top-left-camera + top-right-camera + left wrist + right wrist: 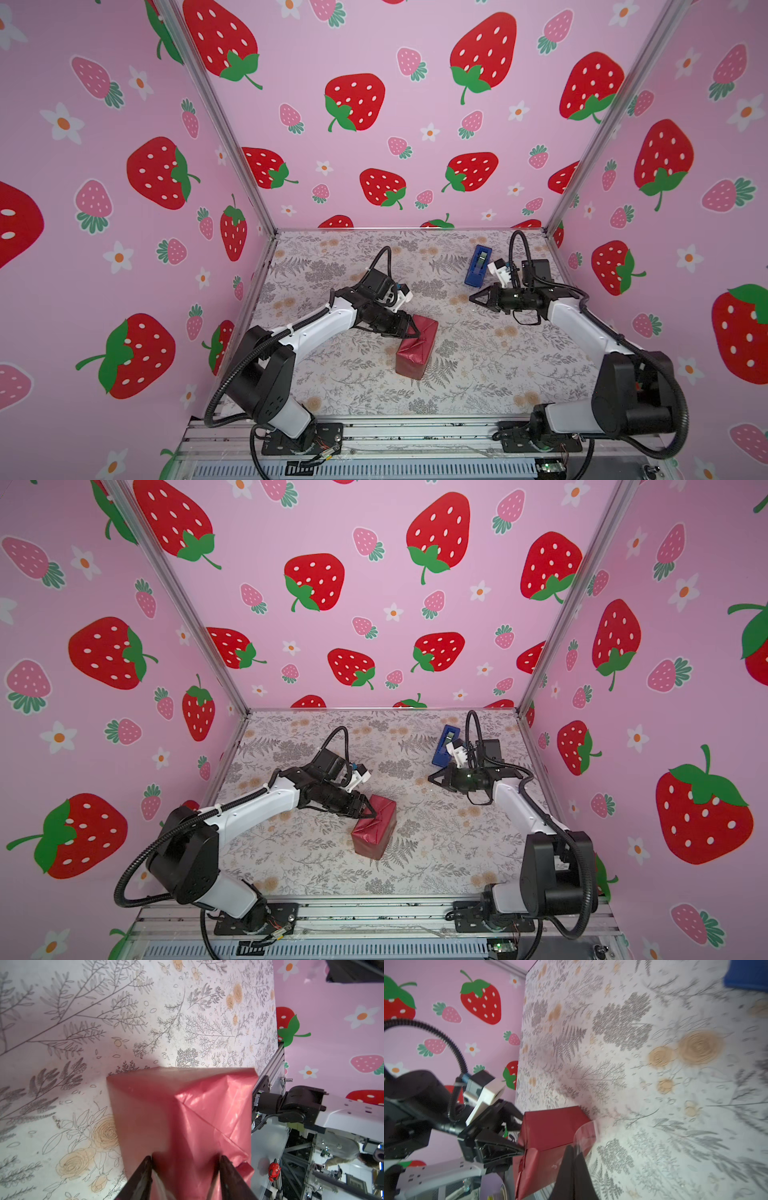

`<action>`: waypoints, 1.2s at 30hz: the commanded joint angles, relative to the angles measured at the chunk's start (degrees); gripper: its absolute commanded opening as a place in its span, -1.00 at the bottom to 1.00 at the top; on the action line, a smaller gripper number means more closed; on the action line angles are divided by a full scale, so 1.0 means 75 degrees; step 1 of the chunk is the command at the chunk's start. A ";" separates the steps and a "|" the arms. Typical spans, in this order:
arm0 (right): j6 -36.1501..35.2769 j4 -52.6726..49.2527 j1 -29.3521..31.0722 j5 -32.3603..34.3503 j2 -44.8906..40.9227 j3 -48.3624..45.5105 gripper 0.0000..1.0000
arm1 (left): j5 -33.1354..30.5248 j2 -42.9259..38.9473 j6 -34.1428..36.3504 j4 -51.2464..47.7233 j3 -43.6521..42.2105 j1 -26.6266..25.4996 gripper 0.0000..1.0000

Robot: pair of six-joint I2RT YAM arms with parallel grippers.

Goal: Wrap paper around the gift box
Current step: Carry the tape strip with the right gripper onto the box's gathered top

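The dark red paper [417, 349] [374, 831] is folded round the gift box, which is hidden inside it. The parcel lies mid-table. My left gripper [415, 329] [371, 809] is part open across the parcel's far end, with one finger on each side [185, 1159]. Creased folds of paper [197, 1109] show on the end face. My right gripper [472, 298] [430, 779] hovers right of the parcel and apart from it. It is shut [570, 1148], and a curled strip of clear tape [584, 1134] hangs from its tips.
A blue tape dispenser [478, 266] [444, 746] [745, 976] stands at the back right, just behind my right gripper. Strawberry-print walls close in the floral table [332, 374] on three sides. A metal rail [374, 432] runs along the front edge.
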 commanded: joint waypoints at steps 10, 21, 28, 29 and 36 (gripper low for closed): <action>-0.0676 -0.1577 0.2220 -0.0647 -0.0797 0.0300 -1.00 | -0.0221 0.1982 0.2642 -0.2850 0.1740 -0.0844 0.04; -0.0668 -0.0914 0.3393 -0.0938 -0.0421 -0.0119 -1.00 | -0.0253 0.1950 0.2750 -0.2853 0.1725 -0.0896 0.05; -0.0586 -0.0965 0.3394 -0.0762 -0.0514 -0.0530 -1.00 | -0.0383 0.1947 0.2768 -0.2901 0.1701 -0.0893 0.04; -0.0586 -0.0988 0.3392 -0.0701 -0.0523 -0.0584 -1.00 | -0.0388 0.1935 0.2767 -0.2900 0.1701 -0.0893 0.04; -0.0339 -0.1352 0.3382 -0.0085 -0.0976 -0.0293 -1.00 | -0.0417 0.1911 0.2760 -0.2913 0.1715 -0.0893 0.04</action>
